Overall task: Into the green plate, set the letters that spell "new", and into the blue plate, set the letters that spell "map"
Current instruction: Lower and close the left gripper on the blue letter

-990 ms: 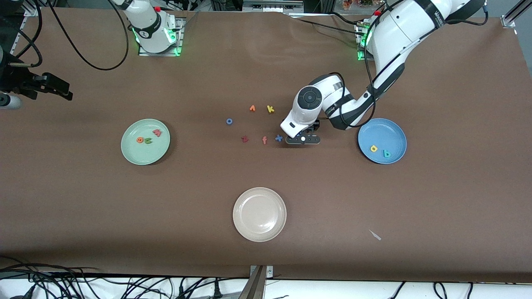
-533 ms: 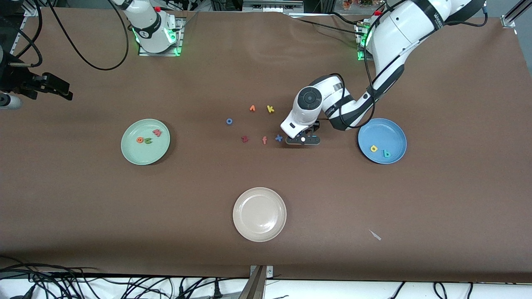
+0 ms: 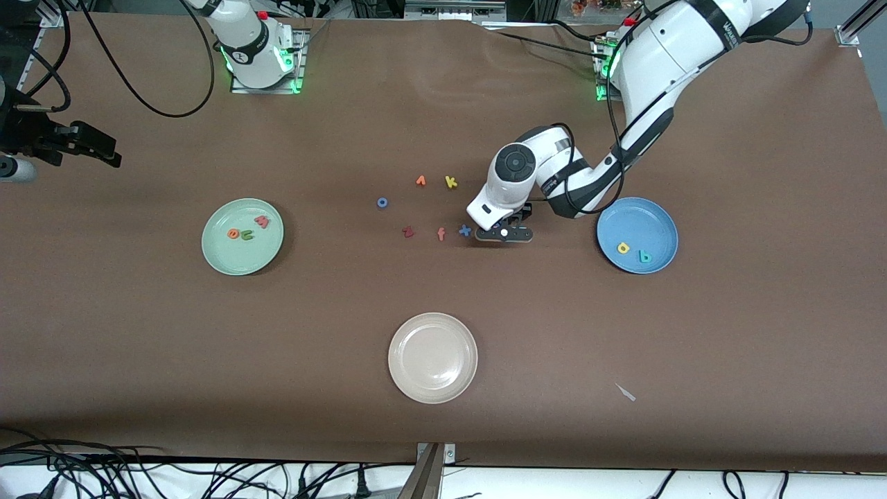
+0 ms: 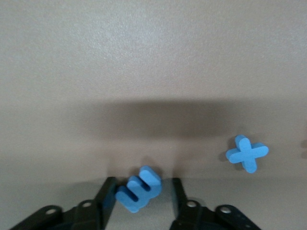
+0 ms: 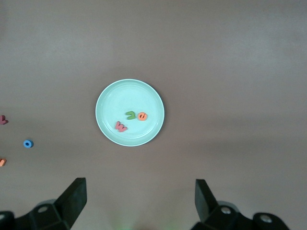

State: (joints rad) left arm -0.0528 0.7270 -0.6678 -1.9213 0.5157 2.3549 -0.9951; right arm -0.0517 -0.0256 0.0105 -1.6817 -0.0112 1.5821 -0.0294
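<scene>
Brown table (image 3: 693,333), letters sorted into plates, one blue letter framed by a gripper.

Toward the right arm's end, the right gripper (image 5: 141,191) waits above the table, fingers spread wide and empty; the green plate (image 3: 215,260) holds the orange "e" (image 3: 233,234), olive "n" (image 3: 247,235) and pink "w" (image 3: 262,221). At mid-table lie a red "z" (image 3: 408,232), a pink "f" (image 3: 441,234) and a blue "x" (image 3: 465,231). Just beside the "x", the left gripper (image 4: 143,194) is down at the table, its fingers (image 4: 108,199) standing on either side of the light-blue "m" (image 4: 139,188), a gap showing at one side, not clamped. Toward the left arm's end, the blue plate (image 3: 658,215) holds the yellow "p" (image 3: 623,247) and teal "a" (image 3: 645,257).
</scene>
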